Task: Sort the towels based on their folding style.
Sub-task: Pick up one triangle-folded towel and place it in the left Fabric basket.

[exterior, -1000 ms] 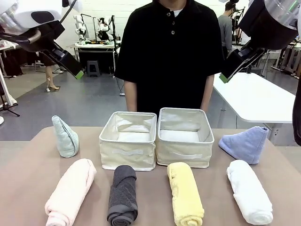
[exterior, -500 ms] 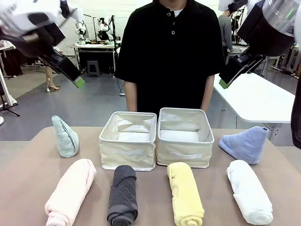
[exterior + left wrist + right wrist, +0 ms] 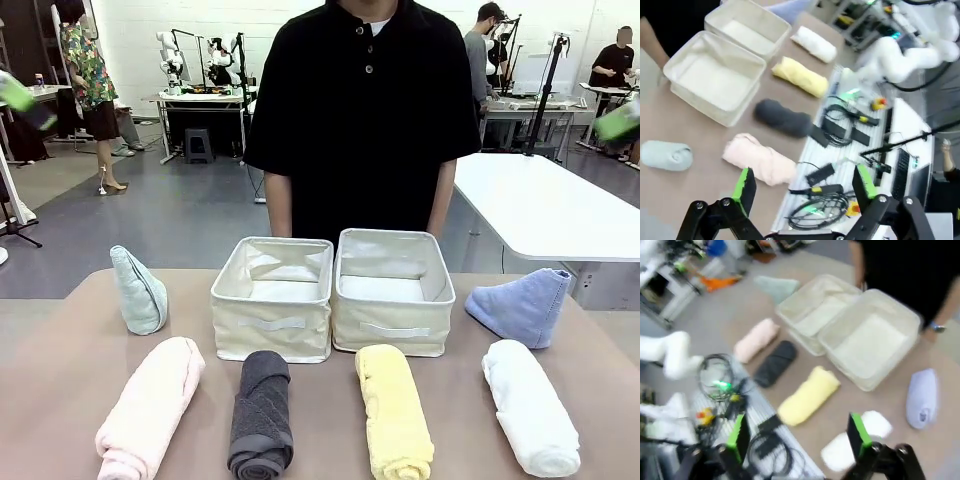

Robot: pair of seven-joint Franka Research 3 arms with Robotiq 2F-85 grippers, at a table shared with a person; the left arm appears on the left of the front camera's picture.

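Four rolled towels lie in a row along the table's near side: pink (image 3: 150, 405), dark grey (image 3: 262, 412), yellow (image 3: 393, 410) and white (image 3: 530, 405). A pale grey-green cone towel (image 3: 138, 290) stands at the left and a light blue cone towel (image 3: 520, 305) lies at the right. My left gripper (image 3: 805, 183) is open and empty, high up and out to the left of the pink roll (image 3: 760, 159). My right gripper (image 3: 799, 436) is also open and empty, high up and out to the right of the white roll (image 3: 855, 440).
Two beige fabric bins, left (image 3: 270, 325) and right (image 3: 392, 325), stand side by side mid-table with nothing in them. A person in a black shirt (image 3: 360, 110) stands right behind them. Cables and gear (image 3: 840, 130) lie on the robot's side below the table edge.
Both arms have swung up and outward; in the front view they are now blurred green tips at the edges. The towels and bins have not moved.
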